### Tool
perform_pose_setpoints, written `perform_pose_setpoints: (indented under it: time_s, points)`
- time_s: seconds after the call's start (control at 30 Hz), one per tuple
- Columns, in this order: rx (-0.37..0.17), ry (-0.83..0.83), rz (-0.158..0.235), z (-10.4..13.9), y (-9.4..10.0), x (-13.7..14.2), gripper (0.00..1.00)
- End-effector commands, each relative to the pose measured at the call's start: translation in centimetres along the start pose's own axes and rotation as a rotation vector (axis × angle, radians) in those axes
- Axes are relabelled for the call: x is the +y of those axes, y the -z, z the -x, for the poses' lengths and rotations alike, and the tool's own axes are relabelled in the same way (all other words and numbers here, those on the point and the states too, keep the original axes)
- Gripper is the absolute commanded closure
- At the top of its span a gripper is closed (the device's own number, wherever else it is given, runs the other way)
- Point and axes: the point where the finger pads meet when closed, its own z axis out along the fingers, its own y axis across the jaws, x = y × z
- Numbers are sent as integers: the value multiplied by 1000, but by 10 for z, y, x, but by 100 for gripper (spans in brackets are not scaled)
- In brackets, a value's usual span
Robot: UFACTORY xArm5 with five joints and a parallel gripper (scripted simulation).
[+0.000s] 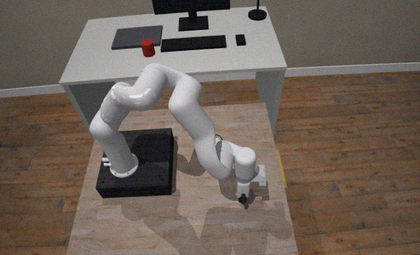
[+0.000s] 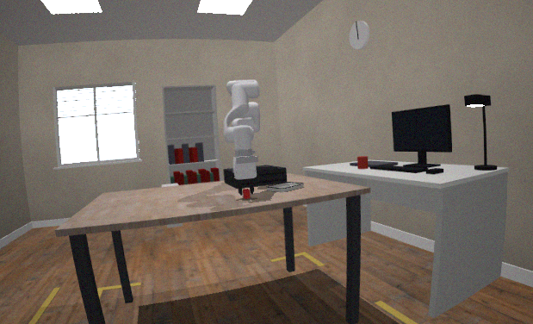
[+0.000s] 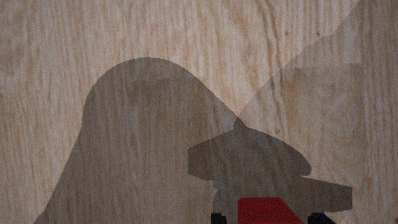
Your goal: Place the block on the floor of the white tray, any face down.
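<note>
The task is at its early stage: the block [image 3: 265,211] is not yet in the white tray [image 1: 262,169]. Observe the gripper [image 1: 243,199], which points straight down with its fingers set about half open. The wrist view shows the red block directly below it, between the two dark fingertips. Judge the fingers as standing astride the block rather than clamped on it; treat the gripper as holding nothing. The exterior view shows the block low under the gripper, at or just above the table; contact with the surface cannot be confirmed. Remaining steps: close on the block, lift it, carry it to the tray lying near the gripper's side, and set it on the tray floor. The work surface is a light wooden table [image 1: 186,220] carrying the arm's black base [image 1: 153,183]. Behind the arm stands a white desk [image 1: 95,64] with a monitor [image 2: 422,127], keyboard [image 1: 193,43] and red cylinder [image 1: 148,47]. The room has a wooden floor [image 1: 356,152], a window [image 2: 96,125], a bookshelf [image 2: 166,129] and a wall clock [image 2: 359,34].
</note>
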Motion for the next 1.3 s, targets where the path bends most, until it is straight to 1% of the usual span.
perform_pose_setpoints:
  time_s: [0.0, 0.53, 0.57, 1.27]
  points:
    - [4, 0, 1, -2, -8, 0, 53]
    - [4, 0, 1, -2, -11, 0, 53]
    - [4, 0, 1, -2, -11, 0, 100]
    - [4, 0, 1, -2, -11, 0, 100]
